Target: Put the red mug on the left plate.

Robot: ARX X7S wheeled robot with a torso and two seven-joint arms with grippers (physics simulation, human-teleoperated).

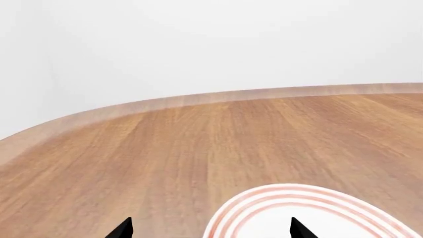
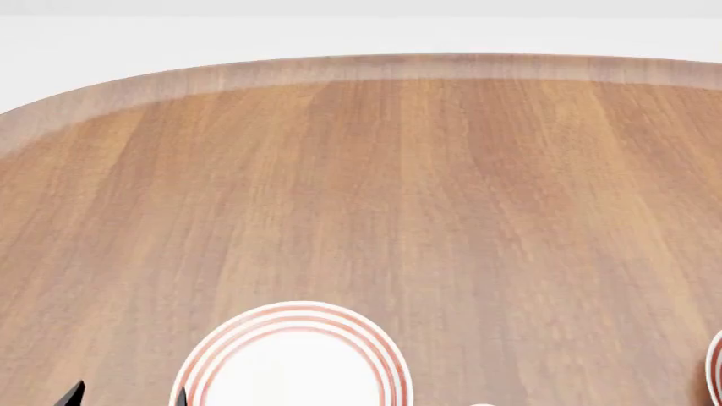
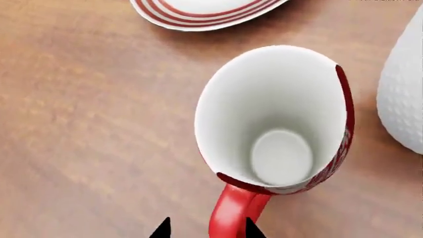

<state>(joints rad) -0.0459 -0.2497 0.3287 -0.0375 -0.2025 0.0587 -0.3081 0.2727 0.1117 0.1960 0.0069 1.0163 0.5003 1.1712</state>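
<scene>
The red mug (image 3: pixel 278 124) stands upright on the wooden table, seen from above in the right wrist view, white inside. Its red loop handle (image 3: pixel 233 213) points toward my right gripper (image 3: pixel 208 230). The handle sits between the two black fingertips, close to one and clear of the other, so the jaws are open around it. The left plate (image 2: pixel 296 359), white with thin red rings, lies at the near left in the head view and shows in the left wrist view (image 1: pixel 310 213). My left gripper (image 1: pixel 211 230) is open and empty, low over the plate's edge.
A larger white dotted mug (image 3: pixel 404 84) stands close beside the red mug. A ringed plate's rim (image 3: pixel 198 17) lies just beyond the red mug. The second plate's edge (image 2: pixel 715 368) shows at the far right. The table's rounded far edge (image 2: pixel 361 68) runs across the back.
</scene>
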